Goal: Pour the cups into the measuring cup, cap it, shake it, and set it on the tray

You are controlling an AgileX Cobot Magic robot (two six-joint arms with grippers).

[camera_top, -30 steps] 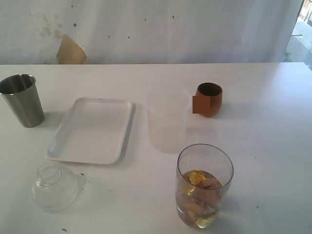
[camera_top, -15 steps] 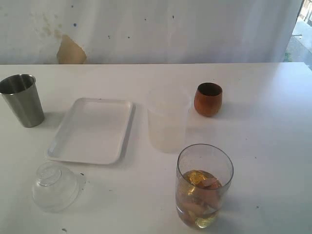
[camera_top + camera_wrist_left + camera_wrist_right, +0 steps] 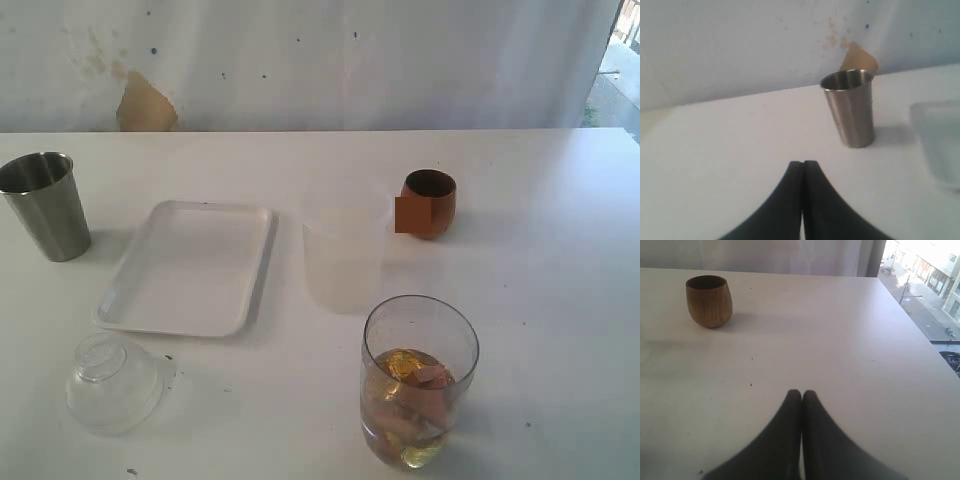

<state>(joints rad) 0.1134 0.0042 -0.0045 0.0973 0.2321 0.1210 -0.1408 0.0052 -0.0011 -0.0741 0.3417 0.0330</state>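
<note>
The brushed-steel tumbler stands upright at the far left of the table, also ahead of my left gripper, which is shut with nothing in it. The reddish-brown wooden cup sits at the back right, and shows in the right wrist view, well away from my shut, empty right gripper. The clear measuring cup stands near the front with golden and pinkish pieces in it. The white tray lies left of centre; its edge shows beside the tumbler. Neither gripper appears in the exterior view.
A frosted translucent plastic cup stands between the tray and the wooden cup. A clear domed top lies near the front left. A white wall with a torn brown patch backs the table. The table's right edge drops off toward a window.
</note>
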